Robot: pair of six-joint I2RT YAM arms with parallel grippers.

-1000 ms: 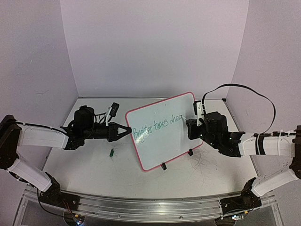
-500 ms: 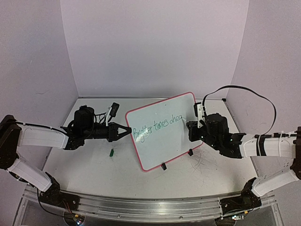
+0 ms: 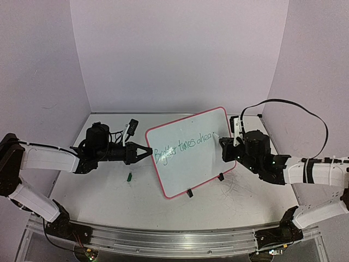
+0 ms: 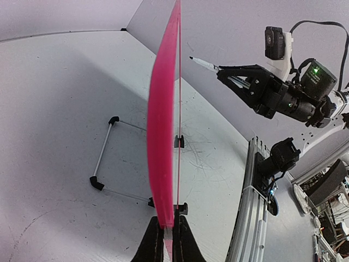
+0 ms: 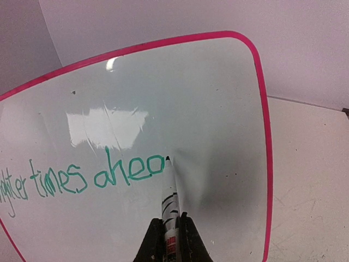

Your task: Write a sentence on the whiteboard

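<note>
Pinching a marker [image 5: 170, 199] tight, the right gripper [image 5: 169, 229] pointed it at the whiteboard [image 5: 218, 93], tip at the end of "ahea" in the sentence [image 5: 82, 177], with bare board to the right. Farther off, the left gripper [image 3: 143, 151] squeezed the board's left edge on the bench [image 3: 109, 191].

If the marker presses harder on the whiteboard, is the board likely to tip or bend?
Tipping seems unlikely here: the left gripper clamps the whiteboard by its edge. Unheld, it might tip easily, being thin and standing on small black feet. It looks stiff: edge-on in the left wrist view, its frame runs straight.
</note>
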